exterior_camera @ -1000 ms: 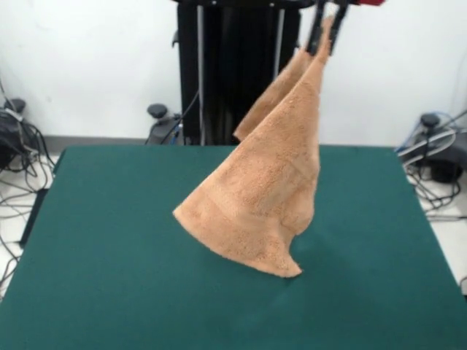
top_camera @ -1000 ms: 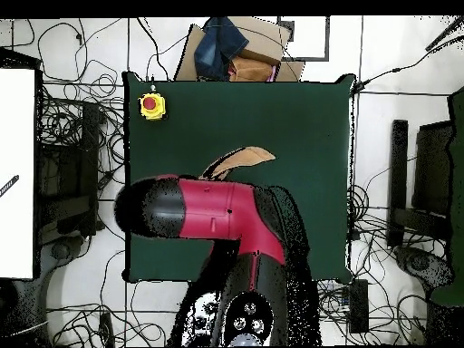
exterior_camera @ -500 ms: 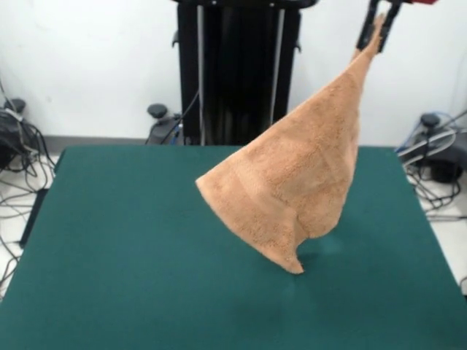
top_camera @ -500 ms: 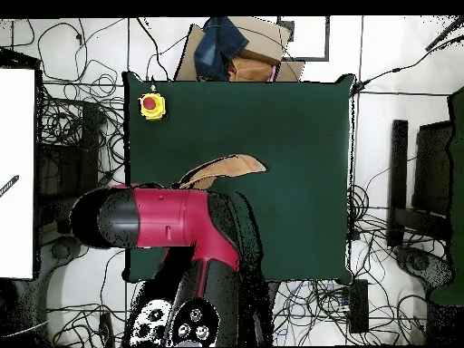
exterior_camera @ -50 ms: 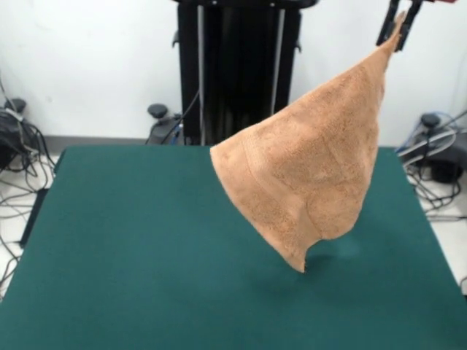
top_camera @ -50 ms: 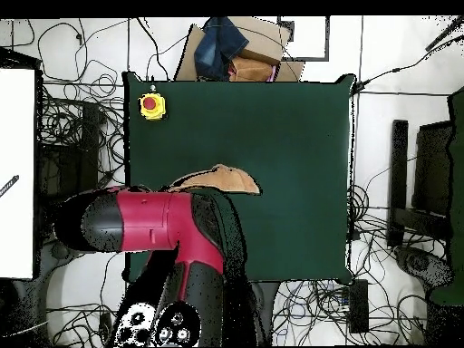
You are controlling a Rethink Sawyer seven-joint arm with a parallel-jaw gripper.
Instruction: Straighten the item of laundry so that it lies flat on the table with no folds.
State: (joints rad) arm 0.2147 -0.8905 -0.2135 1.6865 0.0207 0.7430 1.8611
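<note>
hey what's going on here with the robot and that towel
The robot arm is holding the orange-tan towel up by one corner, pinched in its tool at the top of the front view. The towel hangs in a cone over the green table, its lowest corner at or just above the surface. Nothing lies flat yet.

Even, diffuse indoor lighting; both views bright, without glare. In the front view the towel casts only a faint, soft-edged shadow on the green table below its lowest corner, indicating light from above. The towel's terry texture and the gripper at the top edge appear slightly soft. In the overhead view the white floor reads very bright against the dark tabletop.
</note>
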